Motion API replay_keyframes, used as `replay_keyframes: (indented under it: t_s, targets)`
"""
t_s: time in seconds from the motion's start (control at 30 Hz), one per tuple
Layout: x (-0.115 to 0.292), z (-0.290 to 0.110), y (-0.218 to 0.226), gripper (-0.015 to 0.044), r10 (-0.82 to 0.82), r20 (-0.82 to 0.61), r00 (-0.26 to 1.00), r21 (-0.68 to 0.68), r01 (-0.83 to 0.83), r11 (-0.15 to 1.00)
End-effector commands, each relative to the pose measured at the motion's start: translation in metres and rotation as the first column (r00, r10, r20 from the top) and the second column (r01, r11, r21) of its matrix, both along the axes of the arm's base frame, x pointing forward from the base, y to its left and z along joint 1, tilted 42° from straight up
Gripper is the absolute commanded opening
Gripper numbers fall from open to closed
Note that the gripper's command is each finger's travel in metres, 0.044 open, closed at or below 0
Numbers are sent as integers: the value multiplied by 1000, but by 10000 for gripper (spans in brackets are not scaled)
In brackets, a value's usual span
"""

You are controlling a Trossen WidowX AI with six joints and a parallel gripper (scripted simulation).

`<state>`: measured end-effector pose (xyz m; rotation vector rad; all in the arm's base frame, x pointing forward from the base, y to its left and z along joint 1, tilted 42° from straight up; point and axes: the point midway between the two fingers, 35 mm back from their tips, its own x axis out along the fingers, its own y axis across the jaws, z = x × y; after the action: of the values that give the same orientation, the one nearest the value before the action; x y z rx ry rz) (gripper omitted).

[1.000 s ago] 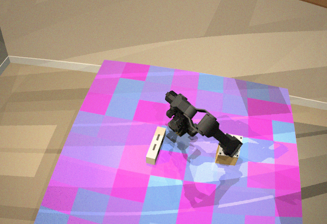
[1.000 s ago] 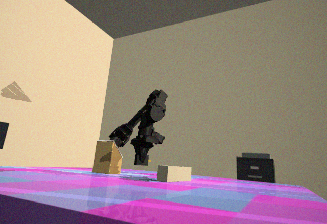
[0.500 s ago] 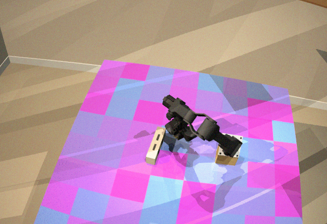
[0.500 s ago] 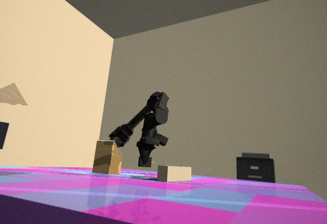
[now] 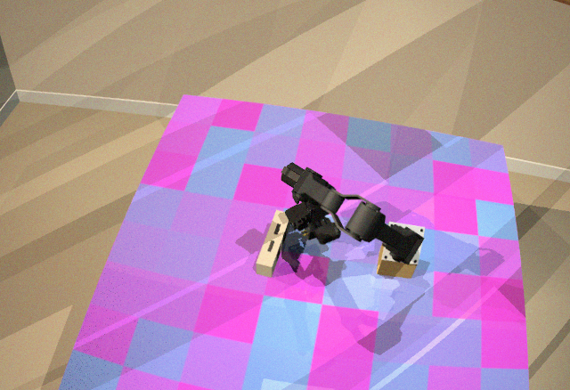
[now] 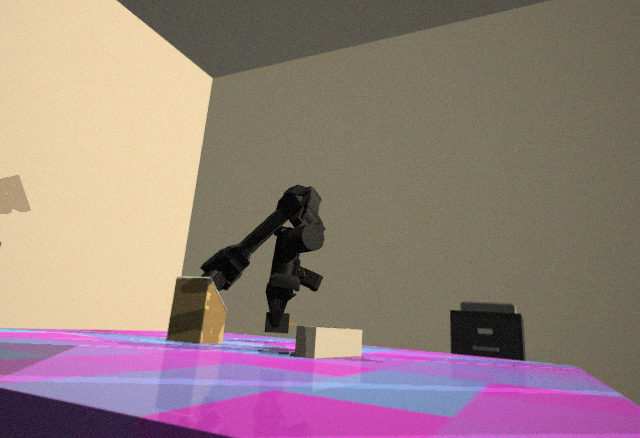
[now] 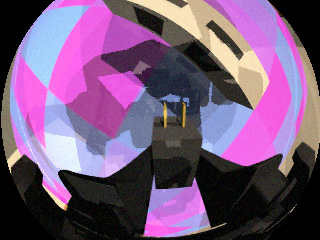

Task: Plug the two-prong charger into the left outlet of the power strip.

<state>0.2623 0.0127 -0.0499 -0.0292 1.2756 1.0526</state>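
Arm rises from a tan base block at left-centre of the exterior view, elbow folded high, forearm dropping near vertical so the gripper points down at the checkered table. In the top view the arm reaches from the block at right-centre toward the middle of the frame.

Power strip lies flat on the table, beige, with dark outlet slots on its top face; nothing plugged into them.

Jaws are clamped on the charger, a dark body gripped on both sides, centre of the wrist view. Two gold prongs point away from the camera toward the strip's near edge. In the exterior view the charger hangs off the table, just left of the strip, not touching it.
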Motion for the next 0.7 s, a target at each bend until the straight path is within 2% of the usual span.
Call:
replay_keyframes:
  t_s: [0.0, 0.67]
  targets:
    - [-1, 2, 6, 0, -26, -25, 999, 2, 26, 1000]
    - [-4, 13, 32, 0, -180, -159, 971, -18, 180, 984]
